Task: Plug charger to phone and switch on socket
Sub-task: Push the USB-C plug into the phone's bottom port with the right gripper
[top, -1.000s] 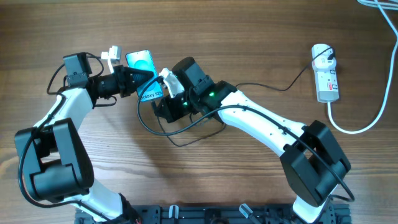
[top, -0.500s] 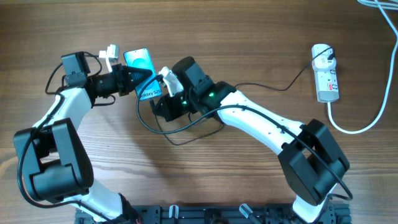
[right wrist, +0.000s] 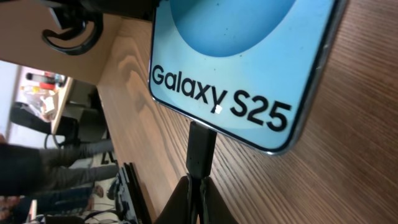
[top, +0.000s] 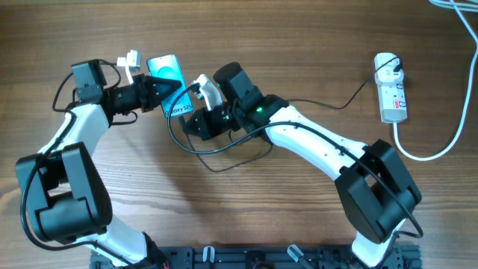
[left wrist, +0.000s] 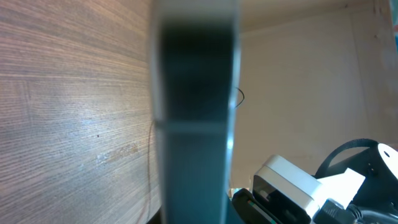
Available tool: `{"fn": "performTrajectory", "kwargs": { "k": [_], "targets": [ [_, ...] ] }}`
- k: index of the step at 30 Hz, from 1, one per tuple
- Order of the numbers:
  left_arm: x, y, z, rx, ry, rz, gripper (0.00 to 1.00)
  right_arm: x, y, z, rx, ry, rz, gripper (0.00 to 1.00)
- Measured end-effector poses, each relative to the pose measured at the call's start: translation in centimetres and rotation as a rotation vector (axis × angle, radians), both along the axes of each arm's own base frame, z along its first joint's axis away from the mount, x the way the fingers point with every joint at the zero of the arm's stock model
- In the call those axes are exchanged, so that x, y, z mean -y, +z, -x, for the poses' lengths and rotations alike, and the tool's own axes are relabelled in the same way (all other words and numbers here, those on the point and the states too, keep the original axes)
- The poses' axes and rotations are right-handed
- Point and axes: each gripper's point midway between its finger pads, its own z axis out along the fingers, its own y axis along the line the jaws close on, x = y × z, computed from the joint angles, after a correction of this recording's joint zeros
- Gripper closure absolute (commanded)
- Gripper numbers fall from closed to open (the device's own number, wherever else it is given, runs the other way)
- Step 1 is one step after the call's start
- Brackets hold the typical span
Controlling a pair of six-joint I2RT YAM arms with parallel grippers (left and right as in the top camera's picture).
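Observation:
The phone (top: 166, 73), with a teal screen and black text at its near end, is lifted off the table, and my left gripper (top: 163, 93) is shut on its side. In the left wrist view the phone (left wrist: 194, 106) is a blurred edge-on band. My right gripper (right wrist: 198, 185) is shut on the charger's small plug tip (right wrist: 202, 146). The tip meets the phone's (right wrist: 249, 56) lower edge; how deep it sits is unclear. The charger cable (top: 328, 103) runs right to a black plug in the white socket (top: 391, 93).
A thick white cord (top: 437, 146) loops from the socket along the right edge. Slack black cable (top: 216, 158) lies coiled under the right arm. The right arm's white camera housing (left wrist: 292, 186) sits close beside the phone.
Both grippers and the phone have drifted slightly up. The right gripper has risen closer to the phone's lower end. Both stay shut.

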Motion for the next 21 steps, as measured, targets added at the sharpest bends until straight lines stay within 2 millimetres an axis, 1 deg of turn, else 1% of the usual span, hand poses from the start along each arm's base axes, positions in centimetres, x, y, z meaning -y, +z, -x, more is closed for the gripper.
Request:
{"fn": "performTrajectory", "kwargs": {
  "k": [6, 18, 19, 20, 21],
  "targets": [
    [-0.29, 0.17, -0.2, 0.006, 0.007, -0.002, 0.96, -0.11, 0.36, -0.22, 0.011, 0.007, -0.027, 0.96],
    [-0.34, 0.19, -0.22, 0.006, 0.008, -0.003, 0.96, -0.12, 0.38, -0.24, 0.013, 0.007, -0.028, 0.95],
    [-0.34, 0.19, -0.22, 0.006, 0.008, -0.003, 0.96, -0.12, 0.38, -0.24, 0.013, 0.007, -0.028, 0.87],
    [-0.34, 0.19, -0.22, 0.006, 0.008, -0.003, 0.96, -0.12, 0.37, -0.24, 0.012, 0.007, -0.027, 0.76],
    [-0.33, 0.19, -0.22, 0.007, 0.008, -0.003, 0.96, -0.15, 0.43, -0.31, 0.02, 0.008, -0.03, 0.63]
  ]
}}
